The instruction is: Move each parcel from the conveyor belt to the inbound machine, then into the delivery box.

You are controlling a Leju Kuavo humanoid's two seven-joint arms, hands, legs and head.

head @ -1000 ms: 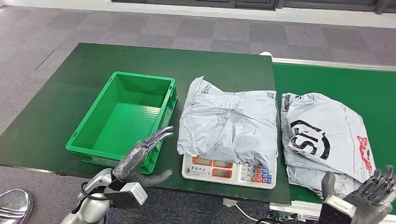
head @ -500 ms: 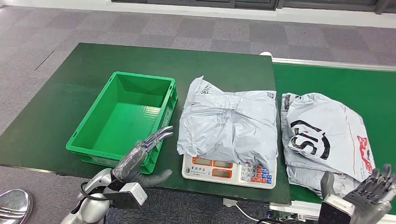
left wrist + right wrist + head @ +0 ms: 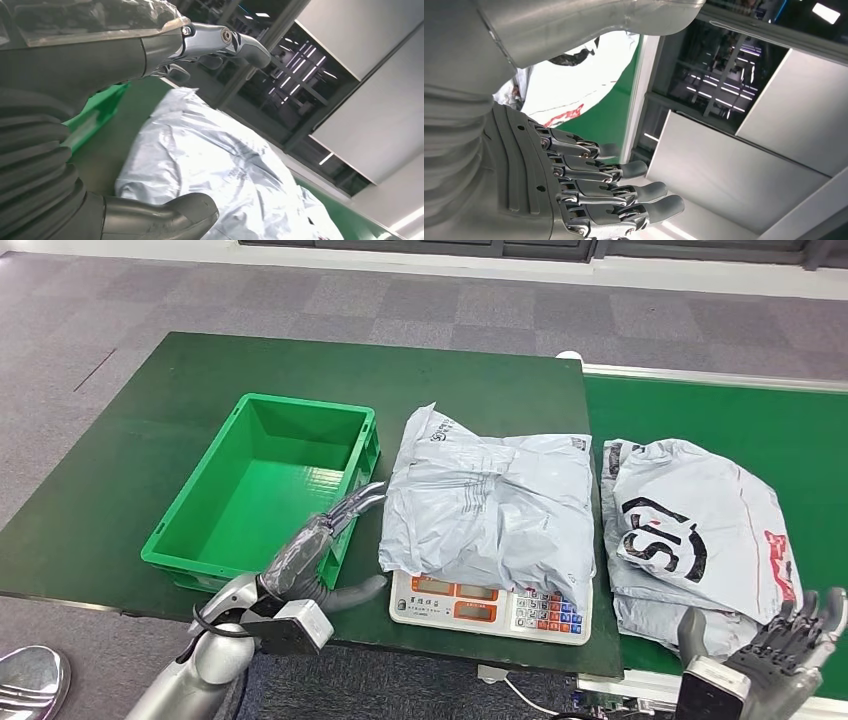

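A crumpled grey parcel (image 3: pixel 490 515) is lying on the inbound machine (image 3: pixel 488 606), a keypad scale near the front edge of the bench (image 3: pixel 130 430), and it is draping well past the platform at the back and sides, so only the scale's display and keys are showing. The left hand (image 3: pixel 325 545) is hovering with its fingers spread and nothing in them, just beside the parcel's left edge, in the narrow gap between it and the green delivery box (image 3: pixel 262 490); the left wrist view is showing the thumb low and the fingers high, framing the bag but not touching it as far as I can tell. The soft, slippery bag is the main risk: a shallow pinch on loose film may be taking only a fold, letting the contents sag and slide out on the way over the box wall, or the bag may be dragging the light scale along. The hand could also be catching the box rim, since the gap is tight. A second parcel (image 3: pixel 700 530), white with black and red print, is waiting on the conveyor belt (image 3: pixel 700 415) beyond the bench's right edge; the right hand (image 3: pixel 790 645) is open and empty near its front corner and should be keeping clear of it.
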